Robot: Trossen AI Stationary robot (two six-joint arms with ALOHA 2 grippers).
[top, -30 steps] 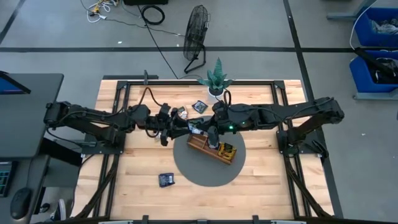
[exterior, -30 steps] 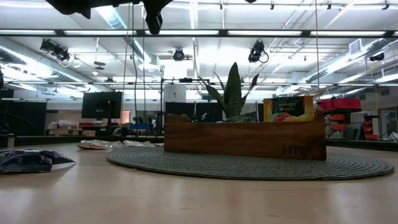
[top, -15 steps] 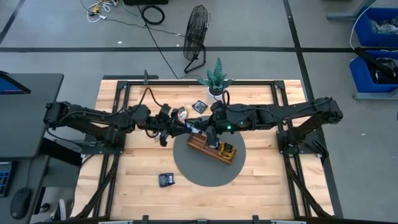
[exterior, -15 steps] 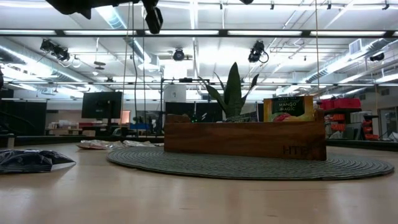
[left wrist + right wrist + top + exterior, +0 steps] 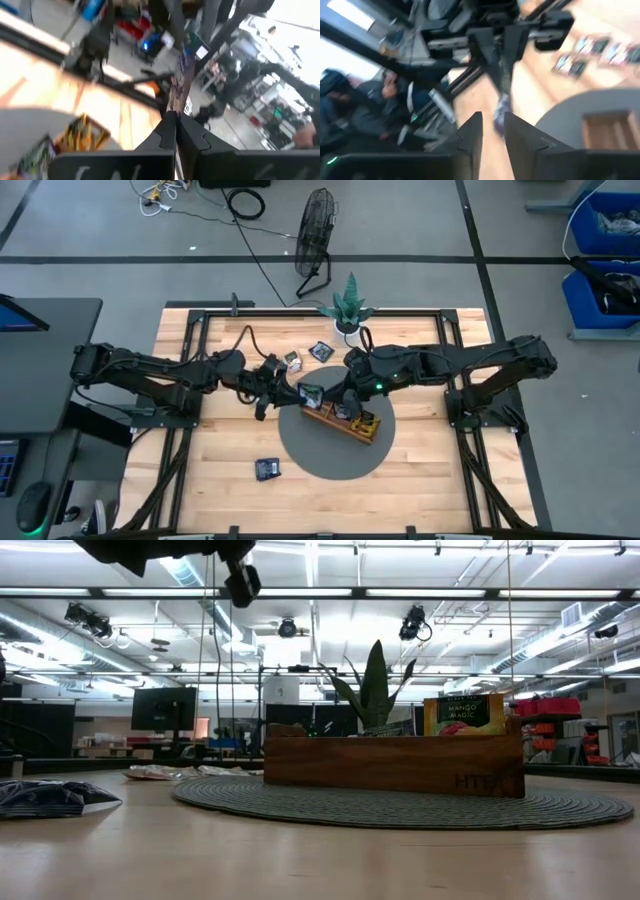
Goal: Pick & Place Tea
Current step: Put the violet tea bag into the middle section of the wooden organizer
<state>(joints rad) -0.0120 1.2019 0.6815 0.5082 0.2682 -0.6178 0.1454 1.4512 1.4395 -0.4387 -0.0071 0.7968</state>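
Note:
A small dark tea sachet (image 5: 311, 394) hangs in the air above the left rim of the round grey mat (image 5: 335, 455). My left gripper (image 5: 298, 392) is shut on it. My right gripper (image 5: 336, 402) stands just to its right, over the wooden tray (image 5: 335, 418), fingers open. In the right wrist view the sachet (image 5: 500, 112) shows just beyond the gap between those fingers (image 5: 471, 131). A yellow sachet (image 5: 366, 423) stands upright in the tray's near end. My left gripper pinches the sachet's lower end (image 5: 172, 109) between its two fingers (image 5: 192, 136). The fingers come level from the table's left. The sachet sticks out past the fingertips, edge-on to the left wrist view, lifted clear of mat and tray.
Loose sachets lie on the wood: a dark one (image 5: 268, 469) near the front left, and two more (image 5: 320, 351), (image 5: 292, 361) behind the mat. A potted plant (image 5: 347, 305) stands at the far edge. The tray (image 5: 392, 764) lies slantwise on the mat.
My left gripper has taken hold of the sachet and moved a little toward the near edge. My right gripper has let it go and shifted slightly toward the near edge, over the tray. The sachet now shows flat between the two grippers in the high view.

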